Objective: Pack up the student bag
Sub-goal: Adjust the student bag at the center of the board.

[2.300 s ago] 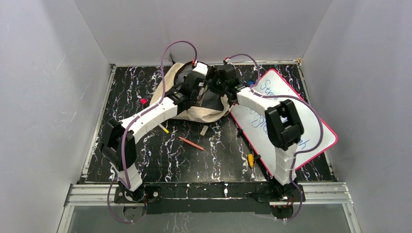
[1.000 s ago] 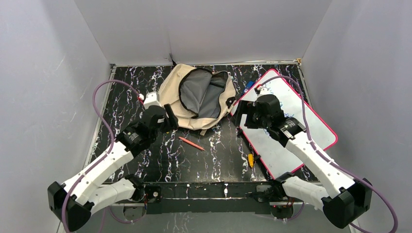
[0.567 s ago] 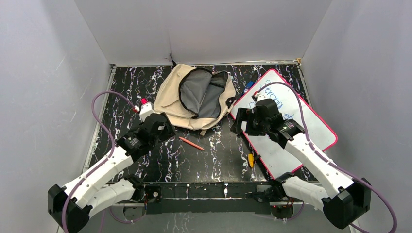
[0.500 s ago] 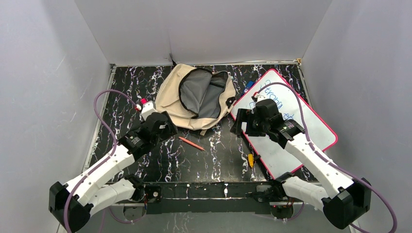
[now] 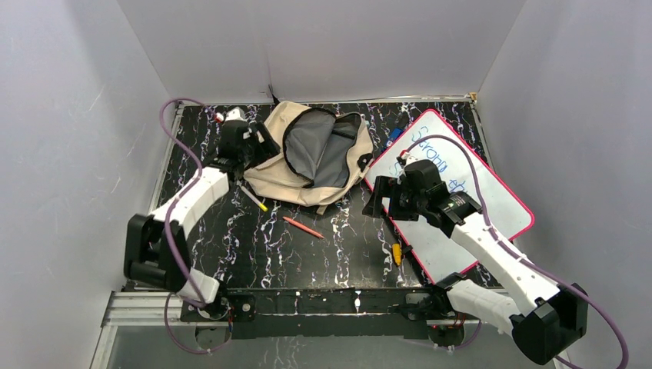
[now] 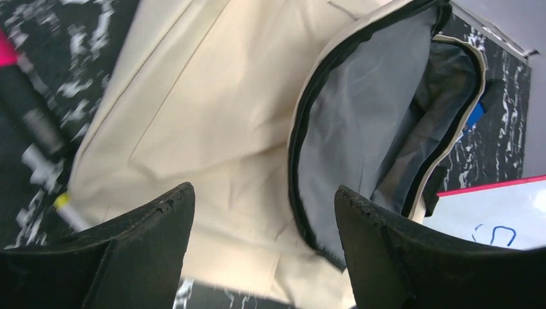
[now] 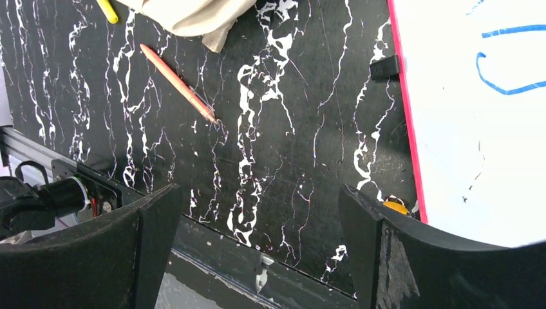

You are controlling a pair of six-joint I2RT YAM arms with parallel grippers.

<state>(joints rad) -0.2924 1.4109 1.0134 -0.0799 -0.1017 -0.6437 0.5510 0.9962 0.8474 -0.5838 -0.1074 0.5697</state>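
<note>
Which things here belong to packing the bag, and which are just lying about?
Belongs to the job: beige fabric backpack with grey lining, lying open; probably meant for packing: thin red pencil, yellow-tipped pen.
Lying about, role unclear: pink-framed whiteboard with blue writing, small yellow object at its near edge.

Student bag [image 5: 311,154] at back ctr, whiteboard [image 5: 461,165] to its R, pencil [image 5: 302,227] in front

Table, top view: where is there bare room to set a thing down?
Bare table lies between the red pencil and the near edge, and between that pencil and the whiteboard. Crowded: the near side of the student bag, with the yellow-tipped pen and the left end effector.
</note>
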